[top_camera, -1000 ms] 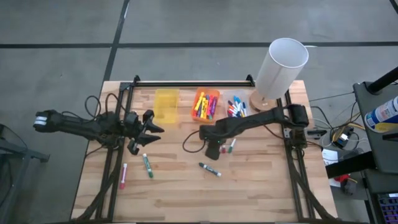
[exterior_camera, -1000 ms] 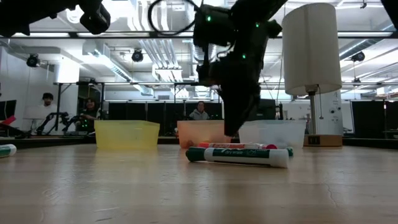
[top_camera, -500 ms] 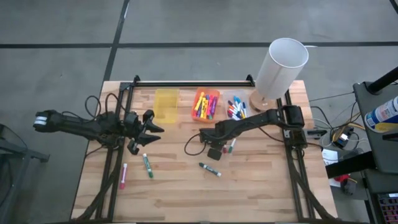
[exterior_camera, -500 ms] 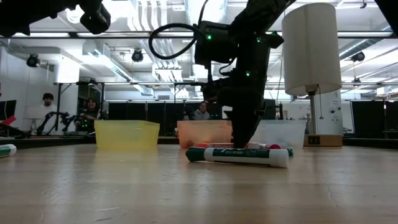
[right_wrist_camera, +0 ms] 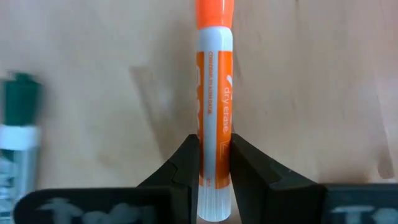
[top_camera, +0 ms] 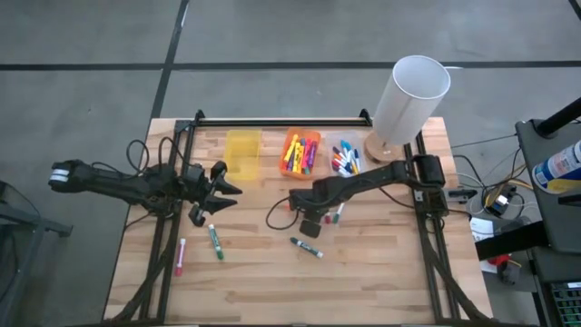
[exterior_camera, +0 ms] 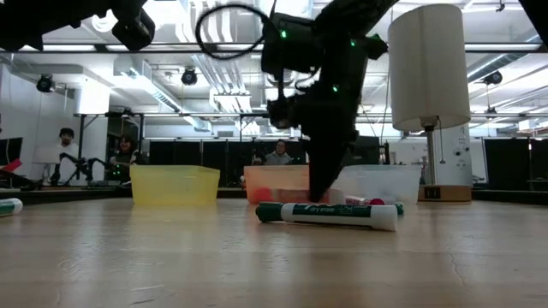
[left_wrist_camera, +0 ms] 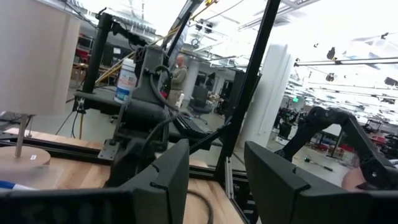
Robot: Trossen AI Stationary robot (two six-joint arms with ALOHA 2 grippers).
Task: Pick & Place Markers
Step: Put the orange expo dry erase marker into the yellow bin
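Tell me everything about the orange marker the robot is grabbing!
The orange marker is a dry-erase pen with a white barrel, an orange label band printed "dry erase", and an orange cap. It looks like smooth plastic. It lies flat on the wooden table, and the right gripper has come down over its white end, one dark finger pressing each side. A green marker lies beside it, apart from it. From above, the arm hides it.

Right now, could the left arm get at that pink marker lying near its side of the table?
Probably yes: the left gripper hangs open, holding nothing, and the pink marker lies on bare wood near it, with only the green marker beside it.
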